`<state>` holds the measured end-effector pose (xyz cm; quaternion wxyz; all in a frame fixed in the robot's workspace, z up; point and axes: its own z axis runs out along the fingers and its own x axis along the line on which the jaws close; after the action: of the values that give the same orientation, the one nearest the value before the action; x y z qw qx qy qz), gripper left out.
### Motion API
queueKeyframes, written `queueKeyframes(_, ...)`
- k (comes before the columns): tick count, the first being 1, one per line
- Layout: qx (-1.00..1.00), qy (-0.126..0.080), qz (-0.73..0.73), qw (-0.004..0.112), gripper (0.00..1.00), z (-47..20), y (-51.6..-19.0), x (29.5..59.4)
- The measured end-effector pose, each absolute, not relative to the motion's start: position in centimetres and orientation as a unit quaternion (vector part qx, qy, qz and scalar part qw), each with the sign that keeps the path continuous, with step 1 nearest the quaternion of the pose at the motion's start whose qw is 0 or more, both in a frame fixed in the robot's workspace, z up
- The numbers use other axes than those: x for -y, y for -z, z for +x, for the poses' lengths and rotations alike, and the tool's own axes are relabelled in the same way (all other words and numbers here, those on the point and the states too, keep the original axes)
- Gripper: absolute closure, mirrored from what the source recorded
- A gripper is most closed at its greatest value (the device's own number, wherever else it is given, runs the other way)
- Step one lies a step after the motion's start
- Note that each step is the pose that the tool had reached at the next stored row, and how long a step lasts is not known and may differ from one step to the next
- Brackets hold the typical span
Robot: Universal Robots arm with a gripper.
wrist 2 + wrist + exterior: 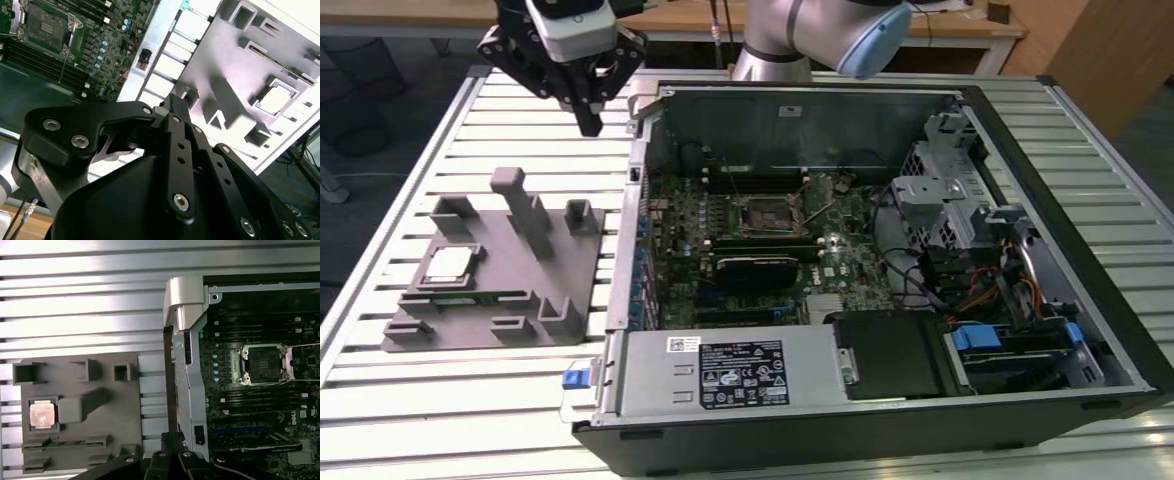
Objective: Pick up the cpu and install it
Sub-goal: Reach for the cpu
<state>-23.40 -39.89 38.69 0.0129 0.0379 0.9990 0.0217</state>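
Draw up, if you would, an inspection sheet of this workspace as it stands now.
Surface: slatted metal table, carrying a tray and a computer case.
Job's things: cpu lies flat in a pocket of the grey tray; the socket inside the open computer case holds no chip.
Clutter: nothing seen.
Grippers: gripper shut, holding nothing, above the table between tray and case, apart from the cpu.
Cables: coloured wires inside the case, on the exterior view's right.
Surroundings: wooden desk behind the table.
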Motion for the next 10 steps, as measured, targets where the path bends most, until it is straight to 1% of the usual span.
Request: queueKeyframes(10,-0.999,-0.022,0.038,0.013,0.89,-24.42,-38.59,39.89)
